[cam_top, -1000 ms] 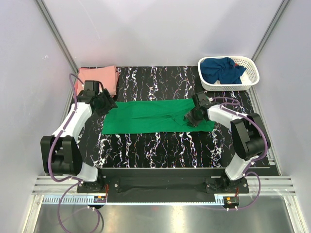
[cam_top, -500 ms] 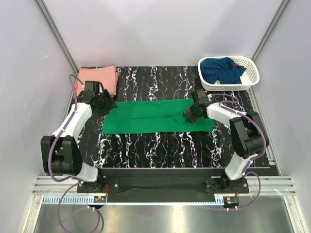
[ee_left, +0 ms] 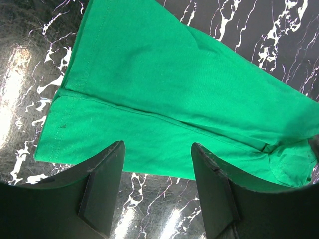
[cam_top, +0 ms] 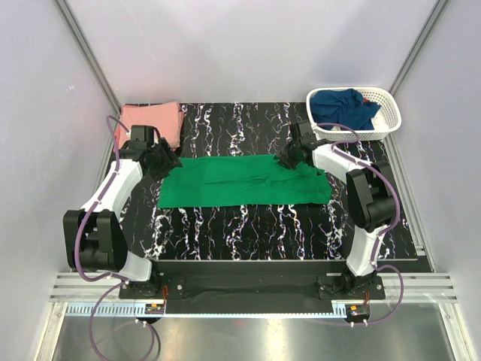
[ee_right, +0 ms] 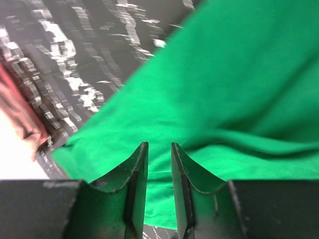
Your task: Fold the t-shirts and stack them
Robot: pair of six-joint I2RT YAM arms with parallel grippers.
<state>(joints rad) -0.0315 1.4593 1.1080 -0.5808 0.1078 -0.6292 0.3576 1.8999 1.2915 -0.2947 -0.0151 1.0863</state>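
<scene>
**A:** Where's the green t-shirt (cam_top: 244, 179)?

**B:** Flat on the desk (cam_top: 248, 226), a long strip between the arms. The pink t-shirt (cam_top: 154, 120) lies folded far left.

**A:** Jaws?

**B:** The left gripper (ee_left: 157, 149) hangs over the left end, jaws wide and empty. The right gripper (ee_right: 159, 147) is at the far right edge, jaws a slit apart. Whether they pinch cloth, I cannot tell.

**A:** Handling?

**B:** Light and limp, likely to sag. I'd pinch the end corners.

The top camera looks steeply down from above and behind the arm bases and takes in the whole counter (cam_top: 225, 226). Both wrist cameras sit close over the green t-shirt (cam_top: 225, 184), the left above its left end and the right nearer still at its far edge. All three views share that shirt.
</scene>
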